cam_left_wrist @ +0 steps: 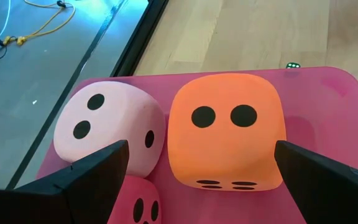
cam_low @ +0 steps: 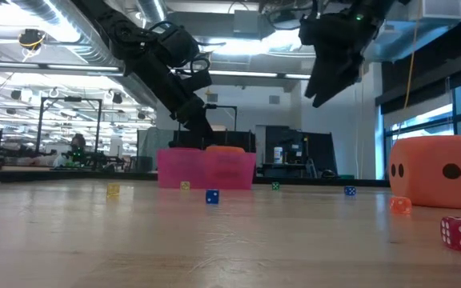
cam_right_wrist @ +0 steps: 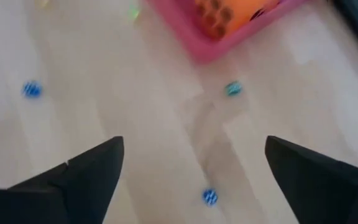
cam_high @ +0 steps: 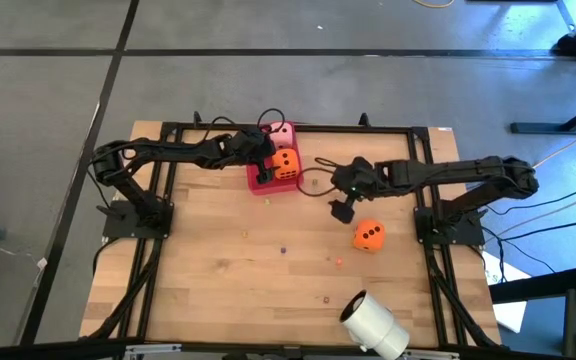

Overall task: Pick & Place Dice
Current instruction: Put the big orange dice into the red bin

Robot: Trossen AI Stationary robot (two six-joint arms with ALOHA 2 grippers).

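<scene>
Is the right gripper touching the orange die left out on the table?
Apart. High view shows the open right gripper with bare wood before the orange die.

No words, labels, brands or printed numerals are legible on anything in view. The only readable marks are pips.

Soft orange cube die [cam_left_wrist: 227, 138], just ahead of the left gripper [cam_left_wrist: 201, 165] between its spread fingers: two black pips on the upper face; more pips on the near face, count unclear.

Soft pale pink cube die [cam_left_wrist: 107, 127], touching the orange one: two pips on one face, one on another.

Second soft orange cube die [cam_high: 368, 235], near the right gripper [cam_high: 342, 210]: three pips on the upper face.
</scene>
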